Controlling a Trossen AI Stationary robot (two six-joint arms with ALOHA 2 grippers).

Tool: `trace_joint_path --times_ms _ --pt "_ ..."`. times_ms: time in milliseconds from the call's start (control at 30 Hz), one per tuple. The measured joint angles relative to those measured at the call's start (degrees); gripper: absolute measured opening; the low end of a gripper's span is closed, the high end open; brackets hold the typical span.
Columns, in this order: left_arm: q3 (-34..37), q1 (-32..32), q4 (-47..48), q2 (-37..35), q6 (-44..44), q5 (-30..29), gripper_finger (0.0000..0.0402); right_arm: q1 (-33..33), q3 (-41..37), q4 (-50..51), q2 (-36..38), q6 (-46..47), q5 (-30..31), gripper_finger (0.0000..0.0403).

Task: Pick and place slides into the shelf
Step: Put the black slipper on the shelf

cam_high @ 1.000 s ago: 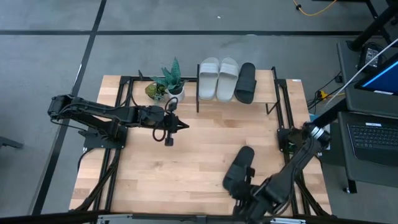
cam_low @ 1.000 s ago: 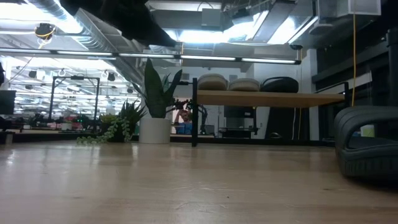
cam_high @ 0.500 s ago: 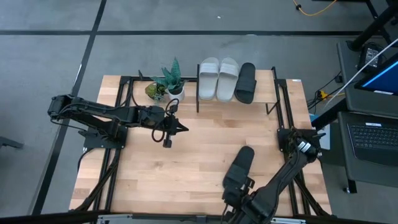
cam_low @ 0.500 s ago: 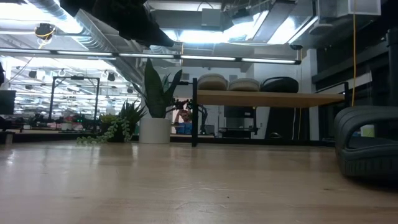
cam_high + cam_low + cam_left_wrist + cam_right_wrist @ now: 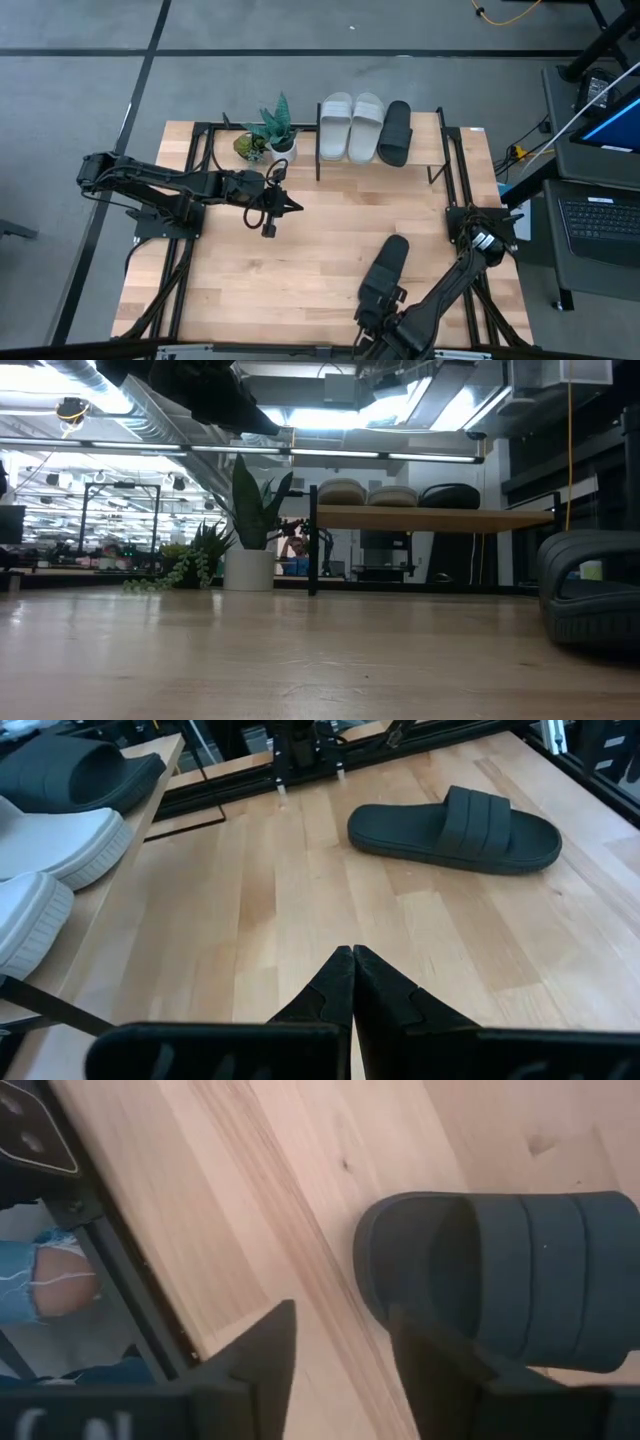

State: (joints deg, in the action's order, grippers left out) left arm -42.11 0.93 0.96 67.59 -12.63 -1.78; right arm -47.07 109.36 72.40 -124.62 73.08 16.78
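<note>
A black slide [image 5: 385, 268] lies flat on its sole on the tabletop, near the right front; it also shows in the left wrist view [image 5: 455, 825]. Two pale slides [image 5: 350, 125] and another black slide [image 5: 396, 132] rest on the shelf's [image 5: 428, 140] wooden top board at the far edge. My right gripper [image 5: 340, 1345] stands open at the lying slide's near end [image 5: 500, 1270], with the slide beside one finger and not between the two. My left gripper [image 5: 352, 955] is shut and empty above the table's middle left.
Two potted plants [image 5: 268, 135] stand left of the shelf at the far edge. Black frame rails [image 5: 455, 170] run along the table's sides. A person's knee in torn jeans [image 5: 45, 1280] shows past the near table edge. Bare wood [image 5: 300, 270] lies between the arms.
My right arm has folded in, its elbow moving toward the near edge, and its gripper has shifted slightly toward the table's left near corner beside the black slide. The slide has stayed where it lay.
</note>
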Motion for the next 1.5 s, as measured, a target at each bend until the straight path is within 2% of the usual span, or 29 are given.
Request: trace_joint_path --times_ms 200,400,800,1333,1500 --pt "0.00 0.00 0.01 0.00 0.01 0.00 0.0000 0.53 -0.04 0.33 -0.69 -0.25 0.09 0.0195" --pt "0.00 0.00 0.64 0.00 0.01 0.00 0.0000 1.12 -0.11 0.32 -3.61 -2.62 0.11 0.0209" --pt "0.04 0.00 1.15 0.00 -0.01 0.00 0.0000 3.19 -0.13 0.56 -6.82 -2.41 0.11 0.0210" --pt "0.04 0.00 3.07 0.00 0.03 0.00 0.0000 3.45 -0.19 1.15 -7.09 -1.40 -0.11 0.0187" --pt "0.04 0.02 3.11 -0.01 0.02 0.00 0.0000 3.45 -2.46 0.14 -7.34 -1.16 -0.08 0.0187"
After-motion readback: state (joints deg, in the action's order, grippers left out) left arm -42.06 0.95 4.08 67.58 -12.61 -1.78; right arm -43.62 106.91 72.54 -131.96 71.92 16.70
